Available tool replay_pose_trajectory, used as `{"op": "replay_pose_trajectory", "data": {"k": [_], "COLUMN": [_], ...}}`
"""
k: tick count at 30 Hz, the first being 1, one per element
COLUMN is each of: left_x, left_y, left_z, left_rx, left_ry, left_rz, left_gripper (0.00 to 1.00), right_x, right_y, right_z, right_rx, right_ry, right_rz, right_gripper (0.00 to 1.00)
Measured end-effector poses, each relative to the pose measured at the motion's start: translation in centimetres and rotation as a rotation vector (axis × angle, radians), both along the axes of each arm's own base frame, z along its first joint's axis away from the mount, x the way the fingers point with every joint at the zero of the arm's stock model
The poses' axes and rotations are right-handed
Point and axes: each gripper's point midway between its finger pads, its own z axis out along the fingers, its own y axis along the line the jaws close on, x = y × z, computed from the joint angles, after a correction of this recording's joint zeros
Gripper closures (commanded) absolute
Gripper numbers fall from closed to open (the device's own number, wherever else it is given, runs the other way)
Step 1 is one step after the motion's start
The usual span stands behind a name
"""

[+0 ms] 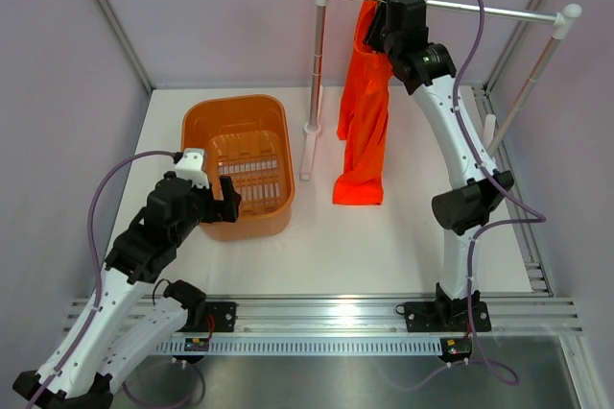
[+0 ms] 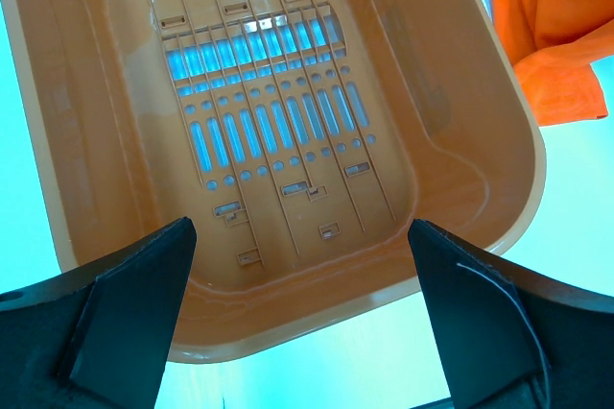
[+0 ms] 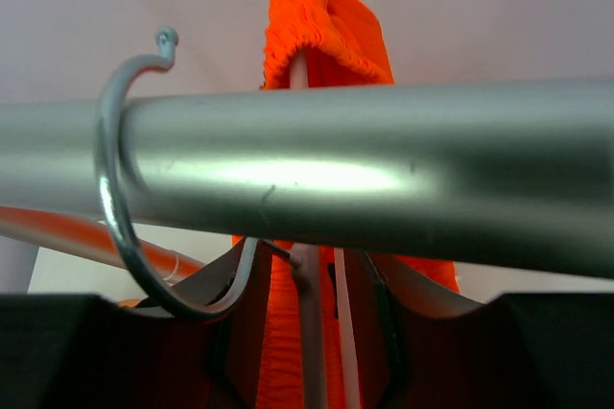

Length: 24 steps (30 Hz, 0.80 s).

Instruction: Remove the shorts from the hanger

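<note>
Well left of the rail [image 1: 508, 12], above the near end of the basket [image 1: 251, 222]: left gripper [image 2: 302, 236], jaws spread wide, nothing between. Hanging limp from the rail near its left post: shorts [image 1: 365, 131], on the hanger [image 3: 107, 179] hooked over the rail. Up at the rail: right gripper [image 3: 307, 279], fingers flanking hanger stem and fabric; cannot tell whether clamped.

top: high behind the arm bases, looking down at rail [image 1: 508, 12] | left wrist: close above basket [image 2: 460, 140], shared with top | right wrist: tight against rail [image 3: 384, 169], shares it and shorts [image 3: 326, 35] with top
</note>
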Motion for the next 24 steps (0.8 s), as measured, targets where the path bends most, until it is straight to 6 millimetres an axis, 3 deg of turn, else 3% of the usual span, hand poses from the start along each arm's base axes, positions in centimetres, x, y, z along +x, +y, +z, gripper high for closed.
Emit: {"op": "replay_pose_trajectory", "data": {"k": [5,9,17,24], "left_x": [0.1,0.1,0.1,0.2], "left_y": [0.0,-0.1,-0.1,-0.1], "left_z": [-0.2,-0.2,-0.3,-0.4], "left_rx": [0.003,0.005,0.005,0.008], "left_ry": [0.007,0.010,0.011,0.016], "left_rz": [0.000,0.000,0.000,-0.001], "left_gripper": [0.01,0.01,0.01,0.01], "right_x": [-0.2,-0.4,-0.9,-2.3], "right_y": [-0.1,-0.5,-1.4,-1.8], "right_z": [-0.7,-0.5,-0.2,0.7], "right_rx": [-0.022,-0.041,-0.119,-0.165], "right_ry": [0.012,0.007,0.007,0.009], "right_rz": [-0.010,-0.019,-0.032,-0.004], "right_gripper": [0.67,0.82,0.99,1.00]}}
